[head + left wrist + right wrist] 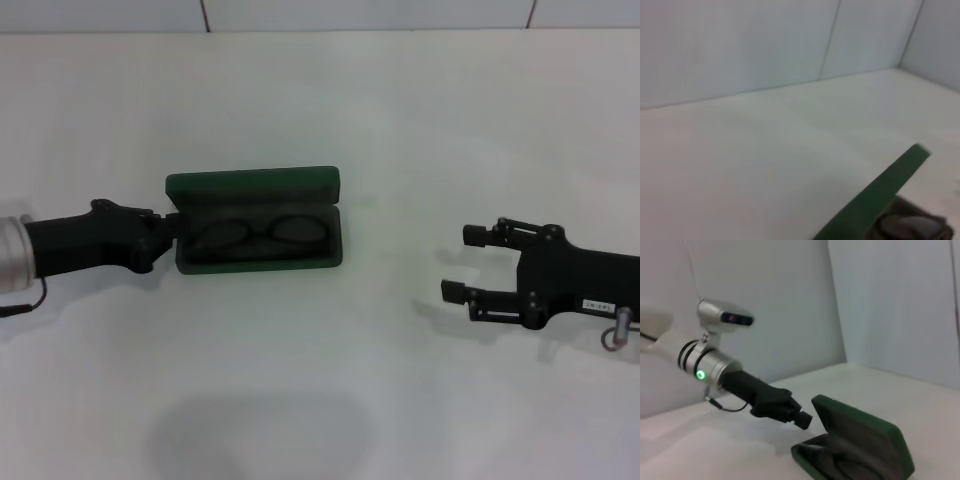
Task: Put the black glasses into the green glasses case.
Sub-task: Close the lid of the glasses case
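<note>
Now our left gripper (172, 228) touches the open green glasses case (256, 222), black glasses (262, 232) inside; its jaws are shut. Well apart on the bench (400, 380), our right gripper (466, 264) holds its jaws apart, empty.

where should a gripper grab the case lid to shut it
Probably the lid's long free edge, the one farthest from the robot, near its middle, coming from above and behind. The case lies open with the lid raised along the far side and the glasses inside. The left gripper sits at the case's left end; the right gripper waits open, apart.
</note>
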Motion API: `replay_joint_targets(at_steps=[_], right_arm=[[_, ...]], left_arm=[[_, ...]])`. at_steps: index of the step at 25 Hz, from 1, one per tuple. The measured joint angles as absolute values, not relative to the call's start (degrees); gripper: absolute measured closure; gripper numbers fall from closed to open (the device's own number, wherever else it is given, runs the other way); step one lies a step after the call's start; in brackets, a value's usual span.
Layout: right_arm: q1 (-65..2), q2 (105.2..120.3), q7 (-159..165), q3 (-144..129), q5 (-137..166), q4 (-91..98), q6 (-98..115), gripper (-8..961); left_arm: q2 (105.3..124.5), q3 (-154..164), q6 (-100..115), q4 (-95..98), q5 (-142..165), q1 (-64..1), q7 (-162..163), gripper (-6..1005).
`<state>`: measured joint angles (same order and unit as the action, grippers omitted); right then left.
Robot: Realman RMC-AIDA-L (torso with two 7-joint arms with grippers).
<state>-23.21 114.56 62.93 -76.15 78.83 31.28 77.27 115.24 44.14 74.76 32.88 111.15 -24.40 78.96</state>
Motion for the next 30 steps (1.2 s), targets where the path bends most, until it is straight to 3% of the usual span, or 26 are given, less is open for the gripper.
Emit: replay_joint_targets(at_steps=[6, 10, 30], right_arm=[[-23.4, 114.68, 62.1, -76.2, 79.1, 31.2, 77.1, 241], [-23.8, 114.70, 62.0, -76.2, 79.9, 31.2, 77.0, 64], [-24.4, 115.21, 62.0, -76.4, 80.1, 31.2, 77.3, 63]], left_arm=[[115.98, 44.1, 72.1, 32.5, 113.9, -26.5, 80.1, 959], [116.23, 44.0, 71.7, 32.4, 113.9, -27.1, 80.1, 957], [116.26, 43.9, 62.6, 32.9, 114.0, -30.0, 79.7, 943]])
